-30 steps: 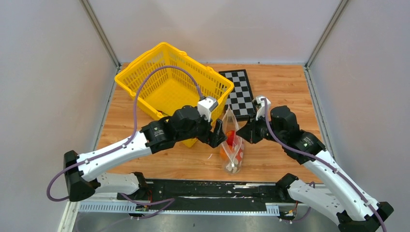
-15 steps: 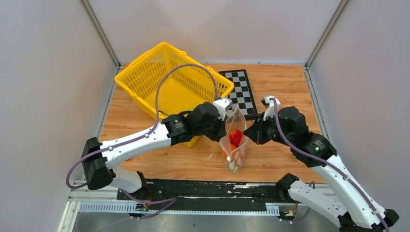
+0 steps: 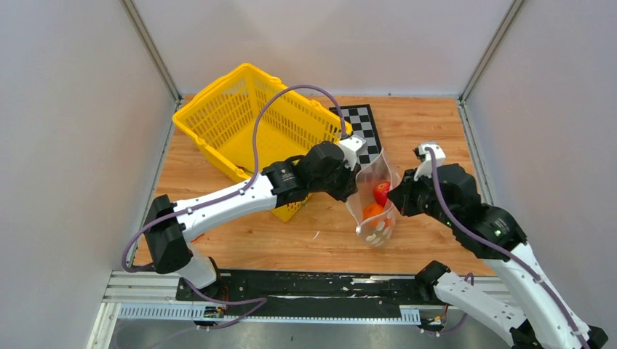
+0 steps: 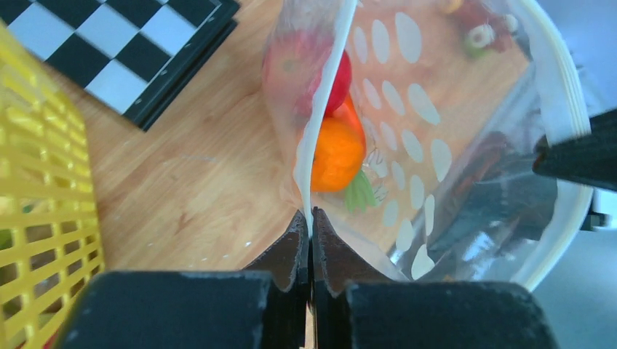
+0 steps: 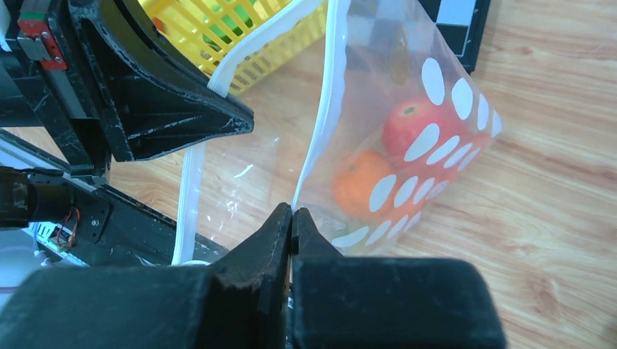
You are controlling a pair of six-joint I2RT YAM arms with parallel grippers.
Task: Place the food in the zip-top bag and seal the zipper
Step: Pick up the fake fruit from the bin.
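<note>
A clear plastic zip-top bag printed with white polka dots (image 3: 374, 222) is held upright over the wooden table (image 3: 429, 123), mouth open. The left gripper (image 4: 311, 217) and right gripper (image 5: 292, 213) are each pressed together on opposite sides of its thin pale zipper strip (image 5: 329, 73). Inside sit a red toy tomato (image 3: 381, 190), a round orange toy fruit (image 3: 372, 211) and possibly something green.

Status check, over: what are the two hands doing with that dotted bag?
Left hand shut on bag rim; right hand shut on opposite rim. Bag upright, mouth open, tomato and orange inside, zipper unsealed. Nothing blocking the mouth.
</note>
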